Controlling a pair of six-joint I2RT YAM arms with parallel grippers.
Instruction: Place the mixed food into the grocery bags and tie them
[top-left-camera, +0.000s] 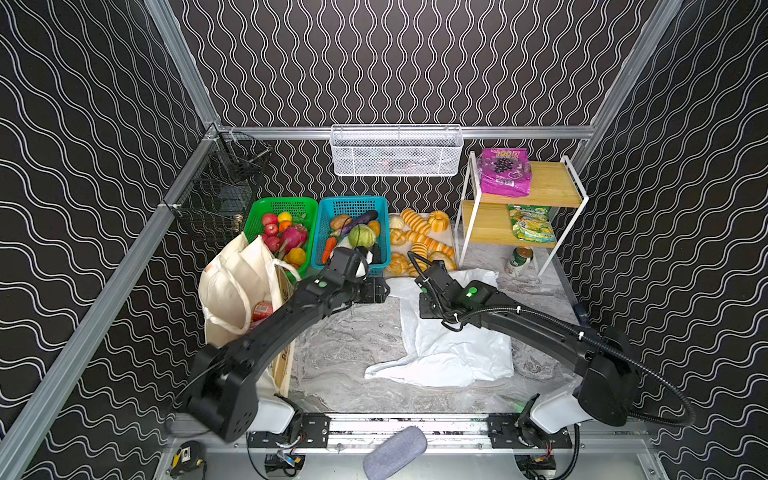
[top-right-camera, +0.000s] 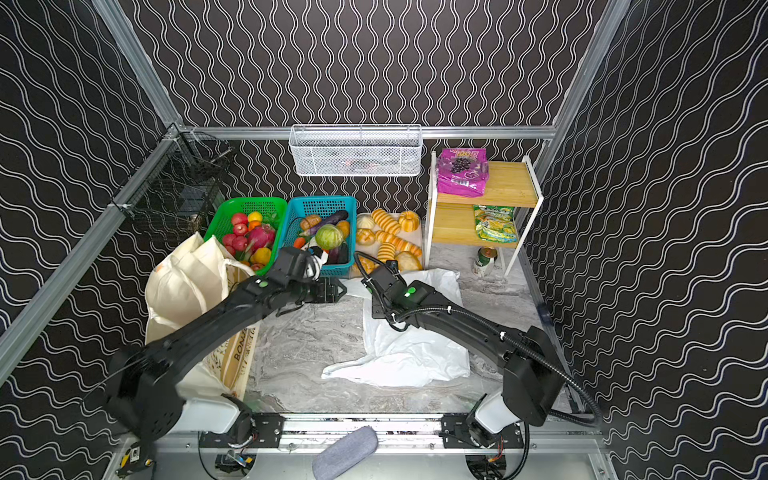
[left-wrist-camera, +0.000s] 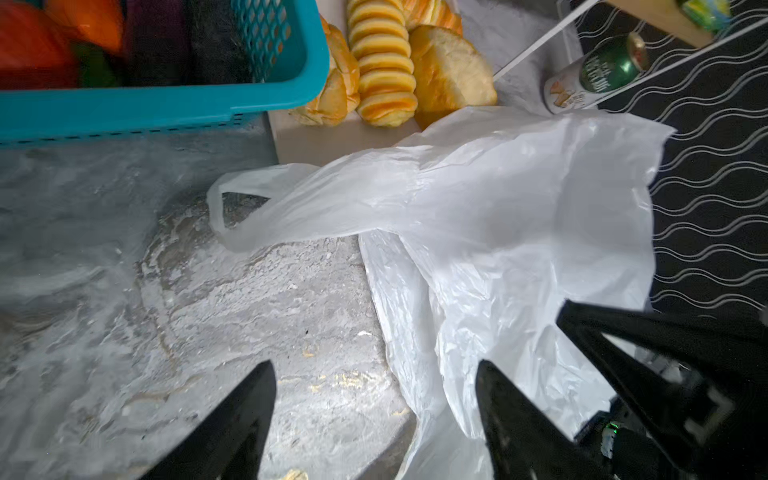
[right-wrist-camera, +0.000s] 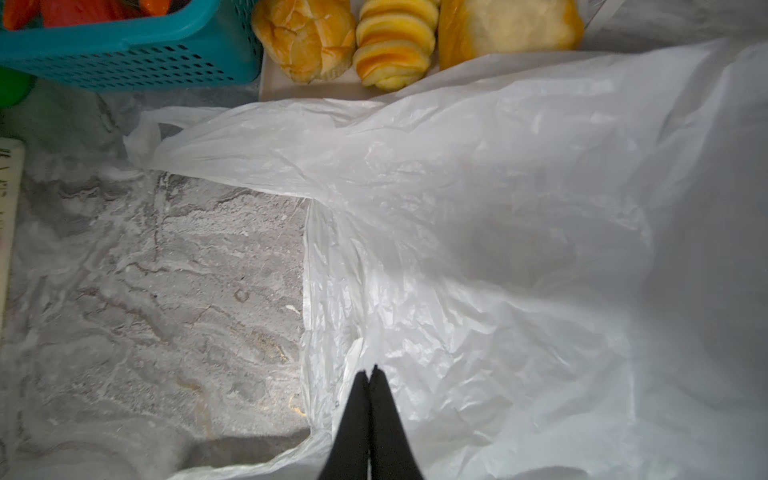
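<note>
Looks limp, featherlight, slippery: white plastic carrier bag (right-wrist-camera: 478, 249) flat under right gripper (right-wrist-camera: 370, 370), jaws pressed together in the air above it, no film caught; left gripper (left-wrist-camera: 374, 370) spread, empty, just beside bag; probably best pinched at loop handle (left-wrist-camera: 232, 199) ahead of left jaws.

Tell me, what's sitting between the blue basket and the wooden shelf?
The golden toy breads lie between the blue basket and the wooden shelf, as both top views show.
</note>
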